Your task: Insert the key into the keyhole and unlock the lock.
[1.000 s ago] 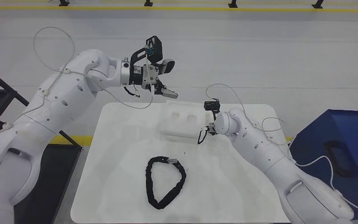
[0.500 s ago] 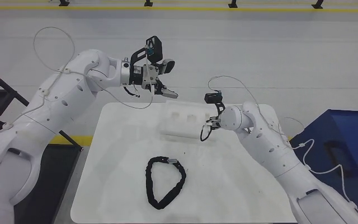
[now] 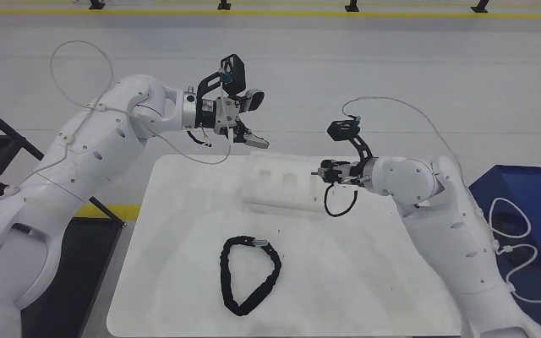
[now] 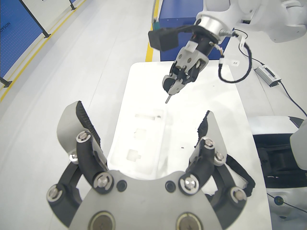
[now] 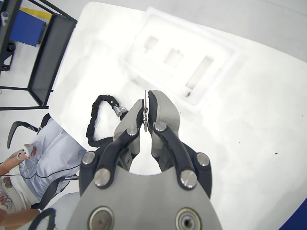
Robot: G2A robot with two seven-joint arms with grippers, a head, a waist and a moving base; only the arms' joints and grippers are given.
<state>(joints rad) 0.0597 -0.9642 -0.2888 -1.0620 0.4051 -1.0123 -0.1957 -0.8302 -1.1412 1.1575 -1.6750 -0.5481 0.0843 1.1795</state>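
— Key (image 5: 144,116): you have it clamped between the pads of the right end effector (image 5: 146,99), with the blade edge-on and poking out past the tips. It hangs over the counter (image 3: 363,279) beside one end of the white foam tray (image 3: 275,188), well apart from the black chain lock (image 3: 249,275).

— So, as I judge it, your step is to carry the key across. Hold that pinch firm. The blade is thin, and a glancing touch on the lock could twist it in the pads. Come down by the lock's metal ends (image 3: 254,244) and line the blade up with the cylinder's axis before you push.

— Your left end effector (image 4: 144,108) is spread wide and holds nothing, up above the far side of the foam tray. The chain lock lies loose, so it may slide under the push. You would probably do well to steady the lock body with that end effector first.

— Mind what you cannot make out. The keyhole itself is not discernible, so you cannot tell which way it faces. In the right wrist view your own end effector covers part of the chain. The key's head is buried in the pads, and edge-on you cannot read which way its teeth point.
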